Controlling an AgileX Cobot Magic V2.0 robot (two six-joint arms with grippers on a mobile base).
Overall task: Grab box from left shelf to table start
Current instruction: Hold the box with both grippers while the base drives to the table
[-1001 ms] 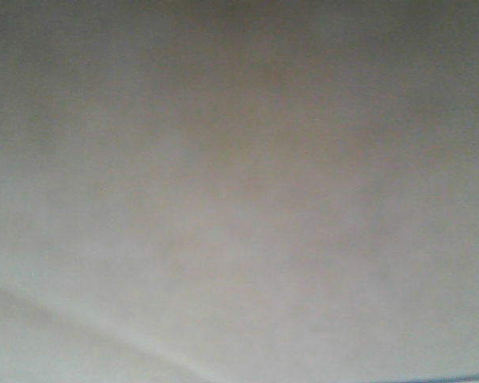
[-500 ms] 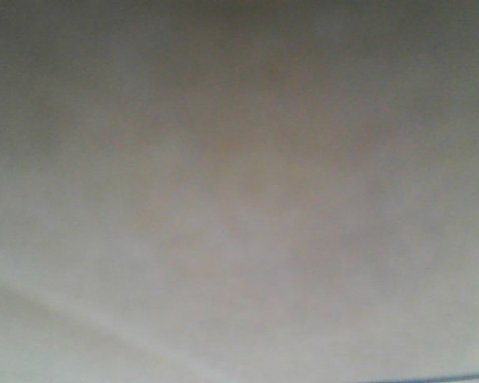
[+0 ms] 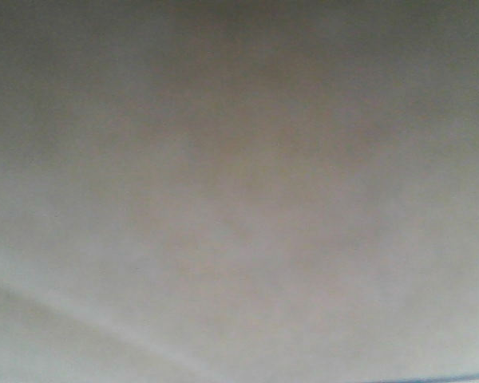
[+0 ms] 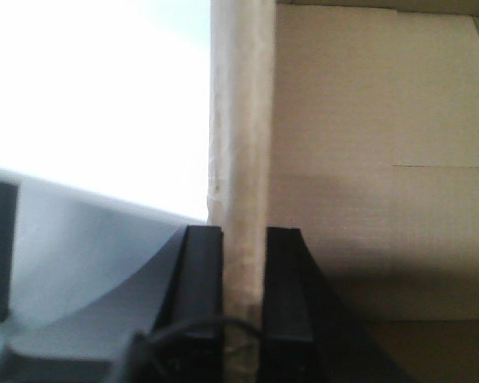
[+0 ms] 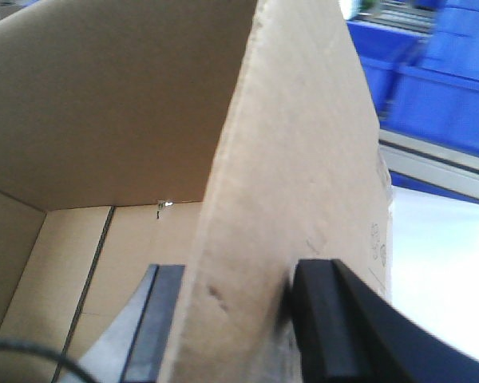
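The left end effector (image 4: 243,315) pinches one upright wall of the open cardboard box (image 4: 367,159), and the right end effector (image 5: 238,319) pinches another wall. The box sits close against the front camera, between both arms. The arms should probably travel level and together so the thin walls do not tear.

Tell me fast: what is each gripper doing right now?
Left gripper: shut on a wall of the box.
Right gripper: shut on a wall of the box too.
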